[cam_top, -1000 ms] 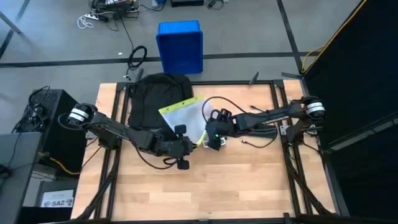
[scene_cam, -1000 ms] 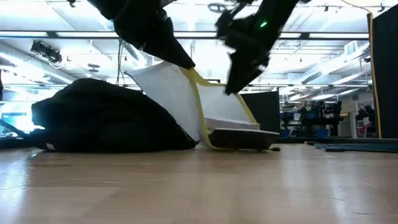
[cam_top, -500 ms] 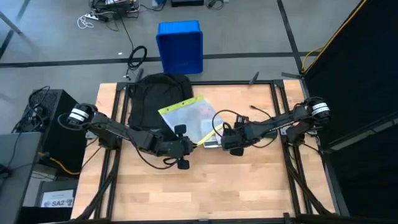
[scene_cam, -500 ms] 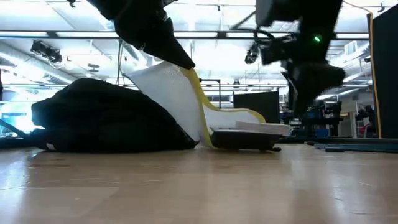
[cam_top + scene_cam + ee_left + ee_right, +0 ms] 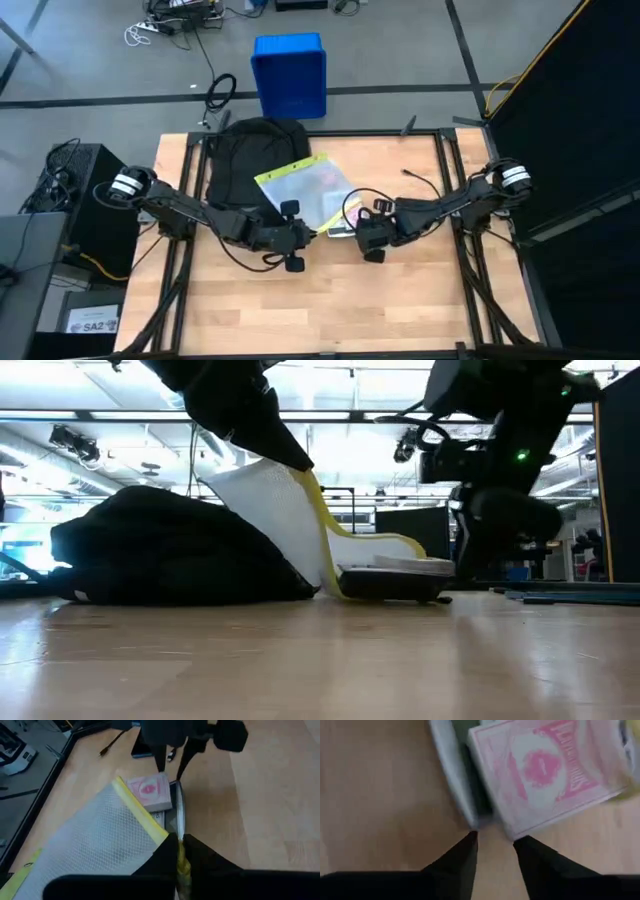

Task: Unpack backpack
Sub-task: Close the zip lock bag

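Backpack (image 5: 245, 155): at counter (image 5: 400, 300) far edge, behind left hand (image 5: 318, 228), which pinches yellow-edged mesh pouch (image 5: 300, 188). Right hand (image 5: 352, 226): fingers spread, beside pink card box (image 5: 547, 770), well apart from backpack

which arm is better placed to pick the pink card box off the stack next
The right. Its gripper hangs open just in front of the pink card box, fingers aimed at its edge. The left gripper is shut on the yellow-edged mesh pouch, holding it up beside the backpack, so it isn't free.
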